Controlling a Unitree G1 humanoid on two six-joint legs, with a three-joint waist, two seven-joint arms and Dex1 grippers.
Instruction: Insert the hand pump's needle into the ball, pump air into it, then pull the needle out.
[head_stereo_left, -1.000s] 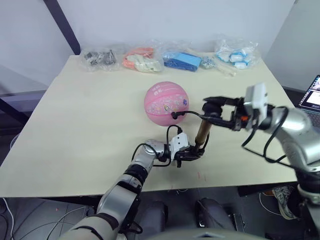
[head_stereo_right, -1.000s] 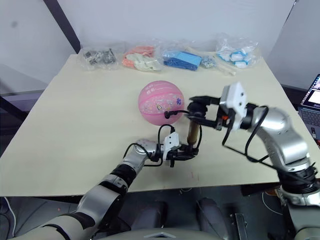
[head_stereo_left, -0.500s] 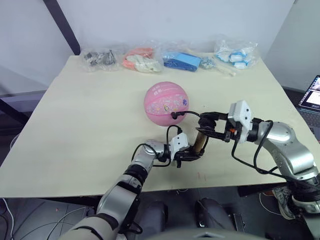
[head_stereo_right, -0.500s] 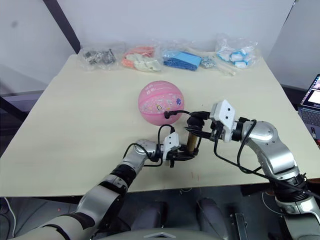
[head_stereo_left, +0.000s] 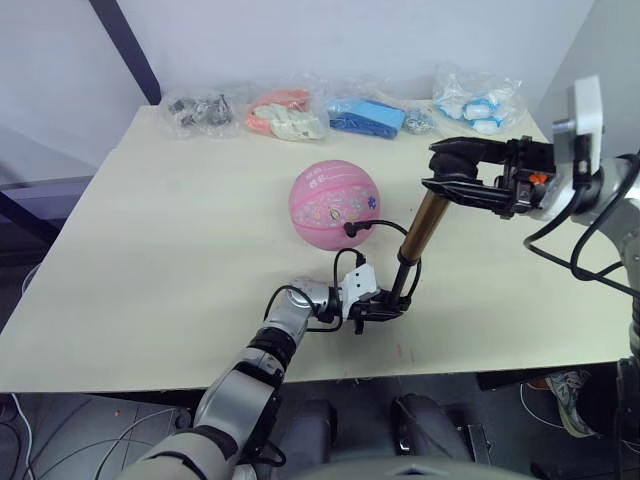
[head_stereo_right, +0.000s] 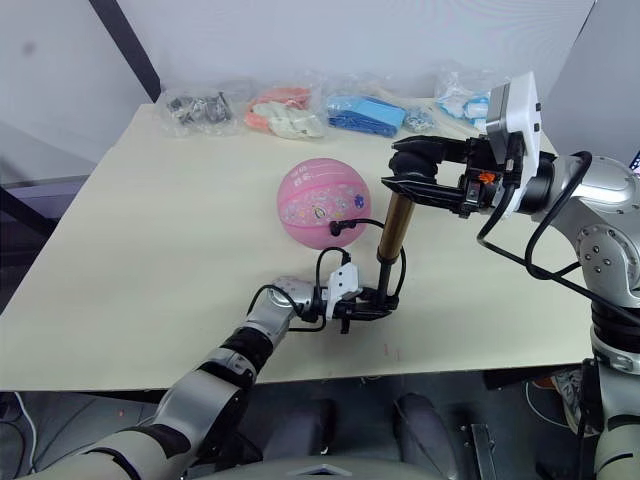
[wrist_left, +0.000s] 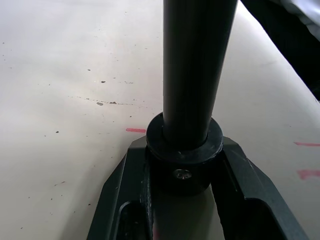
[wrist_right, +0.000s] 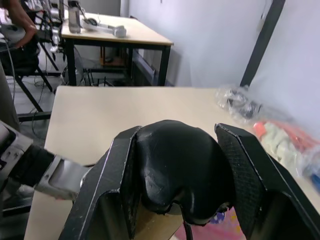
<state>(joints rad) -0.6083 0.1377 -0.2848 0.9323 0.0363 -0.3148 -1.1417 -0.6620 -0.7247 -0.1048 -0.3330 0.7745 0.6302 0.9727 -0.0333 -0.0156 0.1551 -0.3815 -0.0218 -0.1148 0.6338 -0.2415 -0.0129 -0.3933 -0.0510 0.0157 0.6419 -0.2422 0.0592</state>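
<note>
The pink ball rests mid-table. The hand pump stands tilted in front of it, drawn out long, its bronze barrel raised on a thin black rod. My left gripper lies low on the table, shut on the pump's black base collar. My right gripper hovers above, shut on the black handle. The thin black hose loops from the base up to a small black fitting against the ball's front. The needle itself is hidden there.
Several clear bags of small items line the table's far edge: dark parts, orange and white pieces, blue items, white and blue items. The table's front edge runs a little nearer to me than my left gripper.
My right gripper pushed the handle down half a second ago and has now pulled it up high, drawing the pump out. The left gripper and the ball have stayed put.
</note>
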